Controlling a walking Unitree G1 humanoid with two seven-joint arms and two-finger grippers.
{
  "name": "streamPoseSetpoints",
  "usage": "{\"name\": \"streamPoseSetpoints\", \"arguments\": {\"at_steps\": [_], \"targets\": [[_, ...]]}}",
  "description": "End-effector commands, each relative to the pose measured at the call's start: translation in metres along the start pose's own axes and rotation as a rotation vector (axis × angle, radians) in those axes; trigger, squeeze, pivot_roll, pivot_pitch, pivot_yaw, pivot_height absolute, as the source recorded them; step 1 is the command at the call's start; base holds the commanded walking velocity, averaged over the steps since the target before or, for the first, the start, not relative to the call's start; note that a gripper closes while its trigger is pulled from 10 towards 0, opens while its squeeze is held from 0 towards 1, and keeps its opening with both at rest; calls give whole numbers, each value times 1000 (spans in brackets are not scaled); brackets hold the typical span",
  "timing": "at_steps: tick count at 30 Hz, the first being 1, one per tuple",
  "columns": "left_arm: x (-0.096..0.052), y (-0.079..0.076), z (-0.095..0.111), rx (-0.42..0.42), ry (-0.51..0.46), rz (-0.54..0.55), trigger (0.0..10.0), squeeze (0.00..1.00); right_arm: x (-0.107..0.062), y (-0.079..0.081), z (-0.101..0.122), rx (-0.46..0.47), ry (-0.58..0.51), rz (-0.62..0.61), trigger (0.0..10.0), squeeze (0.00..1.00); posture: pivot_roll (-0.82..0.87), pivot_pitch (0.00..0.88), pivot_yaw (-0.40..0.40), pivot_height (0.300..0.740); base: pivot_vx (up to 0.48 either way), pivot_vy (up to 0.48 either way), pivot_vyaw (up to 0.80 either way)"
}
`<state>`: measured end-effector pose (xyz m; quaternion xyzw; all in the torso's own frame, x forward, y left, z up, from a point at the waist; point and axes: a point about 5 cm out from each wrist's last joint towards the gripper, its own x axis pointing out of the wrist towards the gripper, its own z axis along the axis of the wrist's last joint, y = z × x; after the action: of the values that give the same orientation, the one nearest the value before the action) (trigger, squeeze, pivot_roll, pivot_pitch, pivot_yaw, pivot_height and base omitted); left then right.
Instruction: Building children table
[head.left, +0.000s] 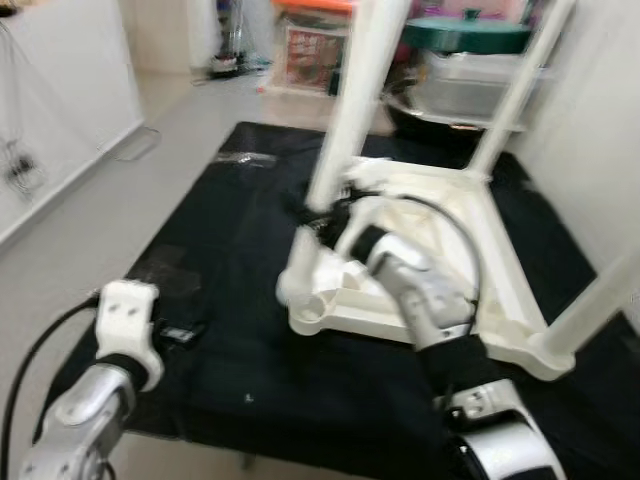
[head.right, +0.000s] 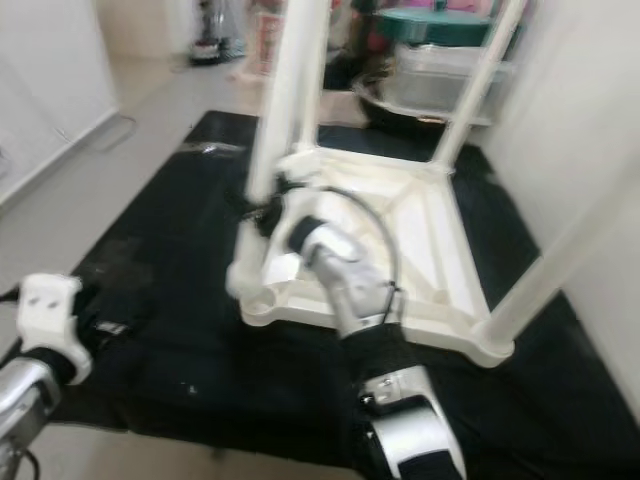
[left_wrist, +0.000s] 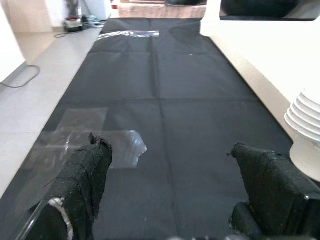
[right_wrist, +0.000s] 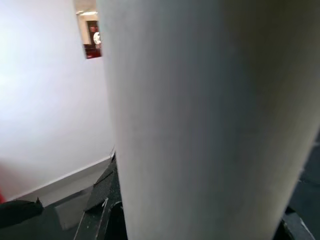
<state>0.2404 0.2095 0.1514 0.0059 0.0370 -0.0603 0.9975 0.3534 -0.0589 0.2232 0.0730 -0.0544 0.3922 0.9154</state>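
Observation:
The white children's table (head.left: 500, 270) lies upside down on a black mat (head.left: 230, 220). Two of its legs (head.left: 520, 90) (head.left: 600, 300) stand up from the far and near right corners. A third white leg (head.left: 345, 110) leans slightly over the near left corner socket (head.left: 305, 300). My right gripper (head.left: 318, 212) is shut on this leg low down; in the right wrist view the leg (right_wrist: 200, 120) is pressed close between the black fingers (right_wrist: 295, 225). My left gripper (left_wrist: 170, 150) is open, low over the mat left of the table, holding nothing.
Clear plastic wrap (left_wrist: 85, 135) lies on the mat by the left gripper. A ribbed white table part (left_wrist: 306, 117) is close to its right. Storage bins with a green lid (head.left: 465, 35) stand behind the table. A white wall (head.left: 600, 120) runs along the right.

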Motion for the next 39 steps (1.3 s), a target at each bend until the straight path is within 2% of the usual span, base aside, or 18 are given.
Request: {"name": "streamPoseSetpoints", "arguments": {"at_steps": [1,3,4,5,6,7,16,17,20,21,24,30,34,36,39], "targets": [[2,-5,-3,-41,12,-27,10000,0,-6,-6,2,-25,-5,-27,3882,0,94,0,-78,740,0,480,0],[2,-5,-3,-41,12,-27,10000,0,-6,-6,2,-25,-5,-27,3882,0,94,0,-78,740,0,480,0],[2,-4,-3,-41,7,-26,10000,0,-7,-6,0,-30,1,-28,0,0,93,0,-77,740,0,480,-800],[3,-4,-2,-46,-8,-10,10000,0,-7,-6,0,-35,-1,-32,4431,0,92,0,-76,740,0,0,-494],[3,-4,-2,-46,-8,-10,10000,0,-7,-6,0,-35,-1,-32,4431,0,92,0,-76,740,0,0,-494],[3,-3,0,-33,-23,-3,10000,0,-8,-6,-1,-41,-5,-41,10000,0,89,0,-74,740,0,0,0],[4,-3,2,-30,-49,4,10000,0,-9,-9,-2,-73,-2,-75,10000,0,92,0,-71,740,0,0,0],[4,-3,2,-41,-52,6,10000,0,-9,-8,-3,-74,-2,-79,9059,0,93,0,-71,740,0,274,-631],[4,-3,2,-81,-49,1,10000,0,-9,-8,-3,-68,-3,-81,9098,0,95,0,-71,740,0,480,-719],[4,-3,4,-68,-63,1,10000,0,-9,-7,-4,-75,-3,-79,10000,0,96,0,-71,740,0,0,-800],[4,-3,4,-46,-65,8,10000,0,-9,-4,-5,-118,-4,-87,10000,0,98,0,-69,740,0,0,-267],[5,-2,4,-44,-69,12,10000,0,-8,-2,-8,-102,-1,-93,10000,0,98,0,-69,740,0,0,0],[6,-2,3,-22,-71,25,10000,0,-9,-7,-8,-168,-3,-127,10000,0,99,0,-69,740,0,0,0],[6,-1,2,-3,-70,47,10000,0,-9,-14,-6,-239,3,-150,10000,0,97,0,-69,740,0,0,0],[7,1,2,18,-74,67,10000,0,-10,-18,-5,-278,8,-160,10000,0,97,0,-69,740,0,0,0]]}}
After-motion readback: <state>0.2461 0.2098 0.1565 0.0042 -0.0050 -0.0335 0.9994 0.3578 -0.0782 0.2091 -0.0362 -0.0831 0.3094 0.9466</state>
